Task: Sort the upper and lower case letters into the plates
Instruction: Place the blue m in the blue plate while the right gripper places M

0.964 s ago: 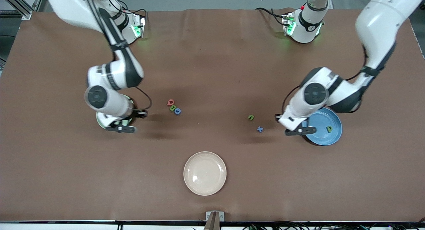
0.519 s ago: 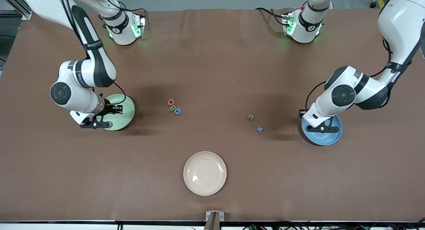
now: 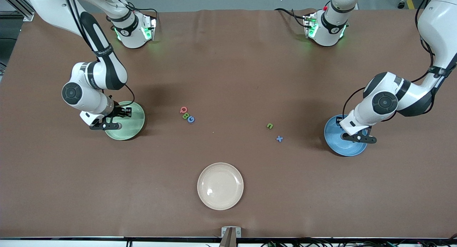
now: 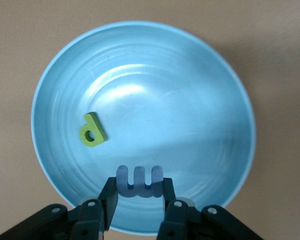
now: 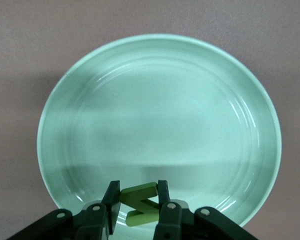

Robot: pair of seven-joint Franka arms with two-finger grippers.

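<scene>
My left gripper (image 3: 358, 138) hangs over the blue plate (image 3: 335, 140), shut on a blue E-like letter (image 4: 139, 181) held by its two sides. A green p (image 4: 92, 131) lies flat in that plate (image 4: 165, 100). My right gripper (image 3: 107, 125) is over the rim of the light green plate (image 3: 134, 122), shut on a green N (image 5: 140, 202); nothing lies in that plate (image 5: 160, 110). On the cloth between the plates sit a red Q (image 3: 183, 110), green B (image 3: 185, 115) and blue G (image 3: 191, 119) in a cluster, with a green n (image 3: 270, 126) and blue x (image 3: 279, 139) closer to the blue plate.
A cream-white plate (image 3: 220, 186) with nothing in it sits nearer the front camera, midway along the table. Brown cloth covers the whole table. Both arm bases stand along the edge farthest from the front camera.
The left gripper has travelled with its letter toward the left arm's end, across the blue plate. The right gripper has shifted toward the right arm's end, uncovering most of the green plate.
</scene>
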